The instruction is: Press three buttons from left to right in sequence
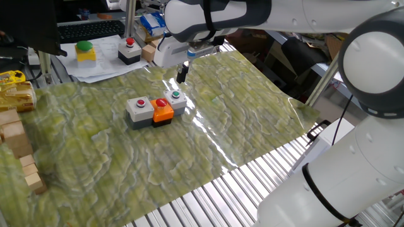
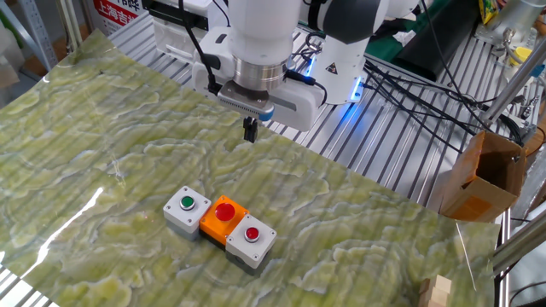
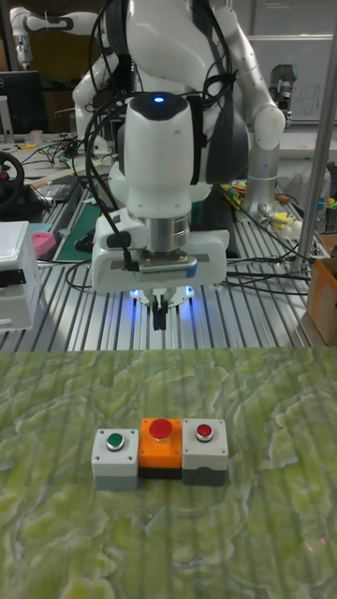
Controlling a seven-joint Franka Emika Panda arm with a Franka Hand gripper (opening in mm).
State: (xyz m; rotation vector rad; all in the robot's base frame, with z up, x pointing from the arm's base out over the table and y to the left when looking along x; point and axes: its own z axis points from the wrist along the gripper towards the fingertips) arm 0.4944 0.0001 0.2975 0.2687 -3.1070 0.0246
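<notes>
The three buttons sit touching in a row on the green mat: a grey box with a red cap (image 1: 139, 108) (image 2: 251, 238) (image 3: 204, 449), an orange box with a red cap (image 1: 162, 108) (image 2: 224, 216) (image 3: 161, 445), and a grey box with a green cap (image 1: 176, 99) (image 2: 188, 207) (image 3: 116, 456). My gripper (image 1: 182, 77) (image 2: 250, 134) (image 3: 161, 318) hangs in the air above the mat, beyond the row on the arm's side and apart from every box. Its two dark fingers point down and are pressed together with nothing between them.
A yellow box with a big green button (image 1: 85, 52) and a black-based box with a red button (image 1: 129, 52) stand off the mat at the back. Wooden blocks (image 1: 16, 142) lie at the mat's left edge. A cardboard box (image 2: 482, 175) stands beside the mat.
</notes>
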